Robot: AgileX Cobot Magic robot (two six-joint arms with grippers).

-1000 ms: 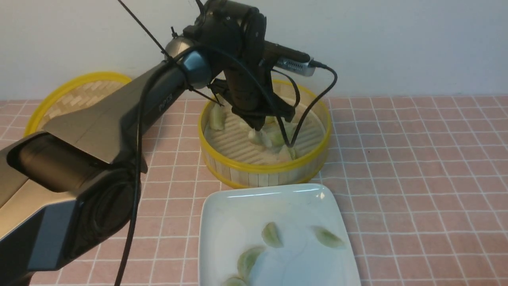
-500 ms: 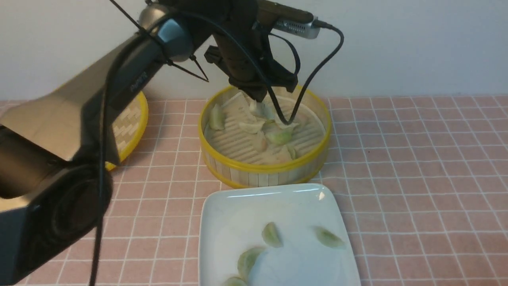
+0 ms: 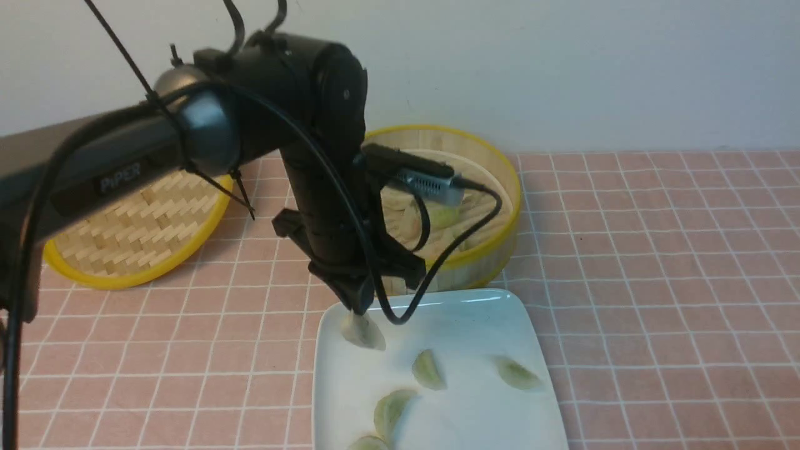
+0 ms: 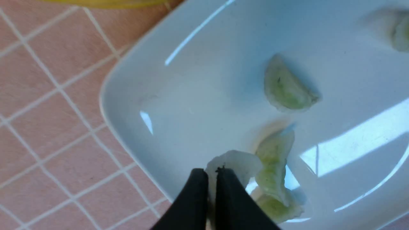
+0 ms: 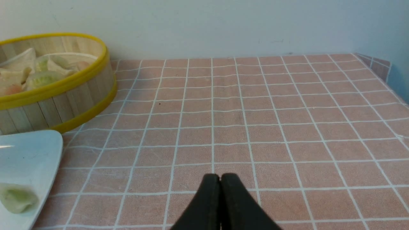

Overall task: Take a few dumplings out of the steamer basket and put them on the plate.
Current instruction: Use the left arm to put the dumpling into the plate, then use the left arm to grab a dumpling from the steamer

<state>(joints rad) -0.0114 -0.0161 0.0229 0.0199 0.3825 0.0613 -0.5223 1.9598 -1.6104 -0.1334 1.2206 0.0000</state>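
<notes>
A pink tabletop (image 3: pixel 656 281) ruled in white squares, backed by a plain pale wall (image 3: pixel 562 62). The left gripper (image 4: pixel 212 172) points down with its jaws drawn almost together on a thin fold of one whitish dumpling (image 4: pixel 235 164). This hangs from the tips over the plate (image 4: pixel 191 105), close to one corner; whether it touches the glaze cannot be told. Green dumplings (image 4: pixel 286 88) lie on the plate around the tips, one almost under the held piece and others farther out. Behind the gripper stands the steamer basket (image 3: pixel 514 187) with the remaining dumplings (image 3: pixel 445 215) inside, and its woven lid (image 3: pixel 134 231) leans at a slant well off to the gripper's left. The right gripper (image 5: pixel 220 176), jaws together on nothing, hangs over the tabletop, well apart from the rest. The dumplings look light and soft, with thin translucent skin that is probably damp, so they are likely to tear or cling. A gentle pinch on the pleated edge seems safest. Squeezing the filled belly risks bursting it, and the glossy plate may let a released piece slide.
</notes>
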